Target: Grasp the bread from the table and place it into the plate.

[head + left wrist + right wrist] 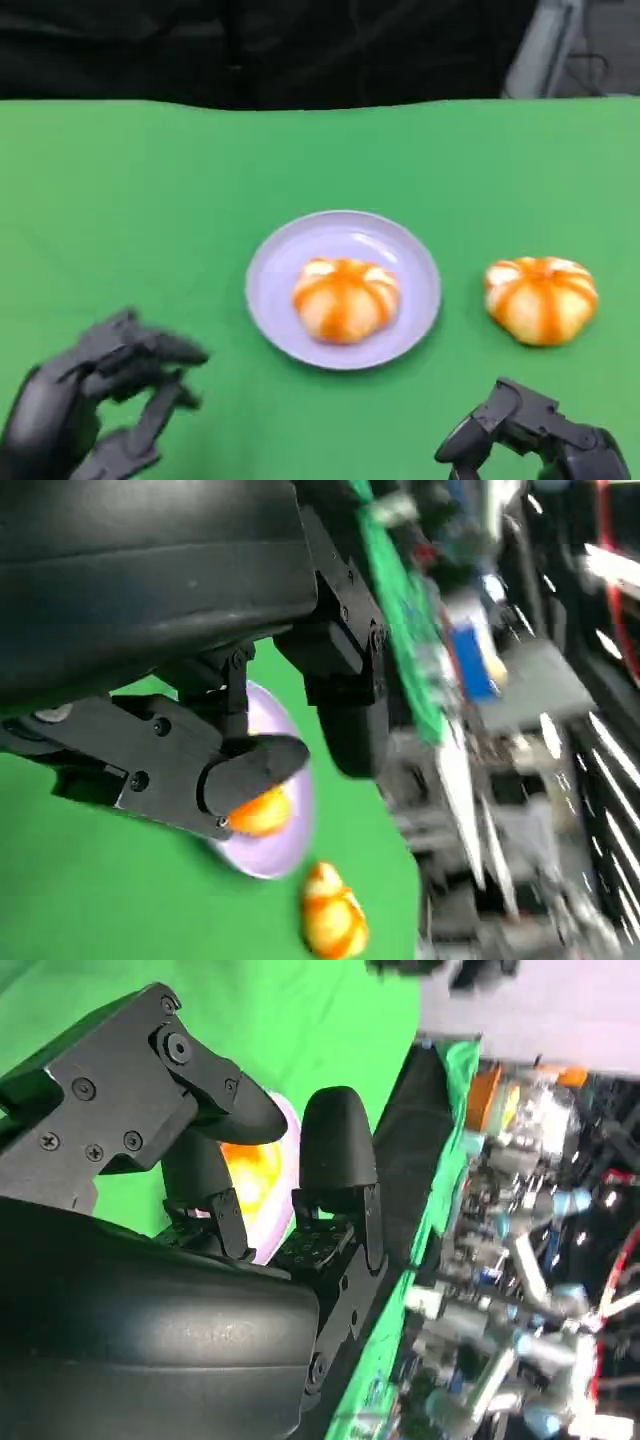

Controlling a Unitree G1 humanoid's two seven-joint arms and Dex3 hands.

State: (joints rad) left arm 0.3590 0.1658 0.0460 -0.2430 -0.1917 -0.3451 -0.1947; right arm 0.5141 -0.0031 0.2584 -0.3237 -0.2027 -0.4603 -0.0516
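A lavender plate [270,290] lies at the middle of the green table, with one orange-striped bread roll [345,298] on it. A second bread roll [541,298] sits on the cloth to the plate's right. My left hand [95,405] hovers at the lower left, fingers apart, holding nothing. My right hand [535,440] is low at the lower right, just in front of the second roll, holding nothing. In the left wrist view, the plate [295,830], the roll on it [262,813] and the loose roll [335,917] show past my fingers [250,765]. The right wrist view shows the plate's roll [250,1175] behind my fingers [335,1150].
The green cloth [150,200] covers the whole table, with a dark background behind its far edge. Cluttered lab equipment [520,1260] shows beyond the table in the wrist views.
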